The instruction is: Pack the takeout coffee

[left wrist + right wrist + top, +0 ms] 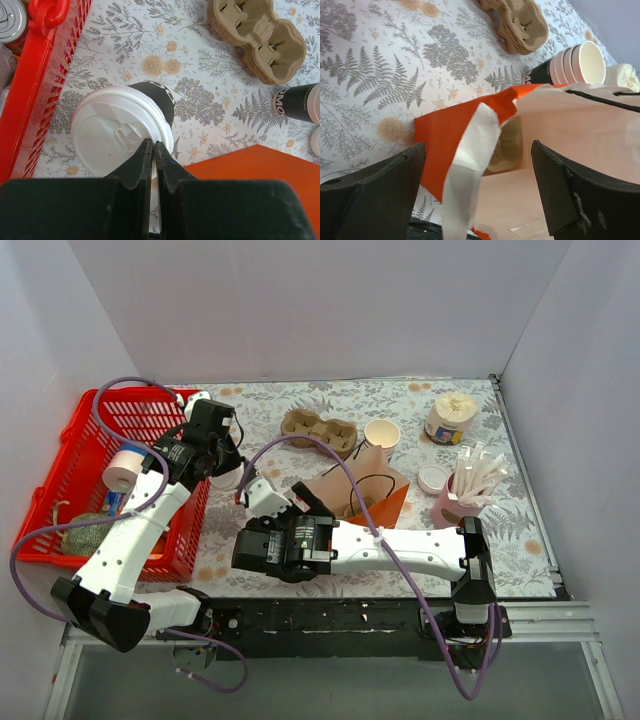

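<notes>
Takeout coffee [112, 132] – a small paper cup with a round white plastic lid and a black band round its body – shows against the flower-printed tablecloth [200, 65], just beside the red plastic basket [35, 85]. It is tipped so that its lid faces the left wrist camera, though whether it lies on the cloth or is held clear of it cannot be told. A curved white mark shows on the black band, too little of it to read. The left gripper [152, 146] has its fingers pressed together, their tips at the lid's right-hand rim; whether they pinch that rim is not clear. The right gripper [477, 150] stands with its fingers spread wide, the torn mouth of the orange paper bag [440, 135] between them and touching neither. The bag stands upright near the middle of the table, black cord handles on its pale face. Beyond it rests a brown moulded-pulp cup carrier [318, 430], and near that a stack of lidless cream cups [382, 435], whose black lower band bears white letters – only "MO" can be made out in the left wrist view. Further right are a pink cup of white sticks [460, 490], a loose white lid [432, 478] and a small labelled tub [450, 418], its label too small to read.
</notes>
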### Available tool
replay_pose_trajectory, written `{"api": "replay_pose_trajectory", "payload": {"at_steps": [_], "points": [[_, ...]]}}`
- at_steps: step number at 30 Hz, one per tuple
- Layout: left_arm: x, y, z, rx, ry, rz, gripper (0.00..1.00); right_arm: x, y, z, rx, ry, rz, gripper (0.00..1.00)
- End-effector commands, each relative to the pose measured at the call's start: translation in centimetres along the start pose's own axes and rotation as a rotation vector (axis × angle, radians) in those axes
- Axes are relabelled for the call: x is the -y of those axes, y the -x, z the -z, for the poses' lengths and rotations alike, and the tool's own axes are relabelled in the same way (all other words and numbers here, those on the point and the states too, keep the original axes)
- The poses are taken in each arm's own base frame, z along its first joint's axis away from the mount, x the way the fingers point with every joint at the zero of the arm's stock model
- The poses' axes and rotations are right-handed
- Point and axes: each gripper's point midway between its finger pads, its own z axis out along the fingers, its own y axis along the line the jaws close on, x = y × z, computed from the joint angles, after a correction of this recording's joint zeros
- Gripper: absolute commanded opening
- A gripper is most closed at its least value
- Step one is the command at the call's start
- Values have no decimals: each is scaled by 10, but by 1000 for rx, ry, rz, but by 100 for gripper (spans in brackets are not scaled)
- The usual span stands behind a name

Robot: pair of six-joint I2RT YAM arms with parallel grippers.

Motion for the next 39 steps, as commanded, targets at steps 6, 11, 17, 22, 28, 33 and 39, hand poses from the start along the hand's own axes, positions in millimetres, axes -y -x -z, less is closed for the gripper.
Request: {"api": "replay_pose_trajectory", "payload": {"at_steps": [6, 11, 17, 22, 28, 33, 39], "points": [[-3, 8, 4, 35, -1, 2, 0, 36, -4, 1, -19, -50, -182, 63], [-1, 8, 3, 31, -7, -7, 0, 33, -6, 1, -20, 55, -241, 33], [2, 7, 2, 30, -22, -8, 0, 34, 4, 15, 8, 157, -323, 32], [4, 6, -1, 25, -28, -8, 0, 29, -2, 23, -51, 290, -356, 17], [4, 6, 0, 27, -30, -13, 0, 36, -23, 9, -137, 336, -398, 25], [5, 8, 3, 33, -36, -11, 0, 43, -20, 9, -127, 351, -413, 20], [7, 7, 2, 30, -50, -9, 0, 36, -3, 21, -68, 523, -490, 1]]}}
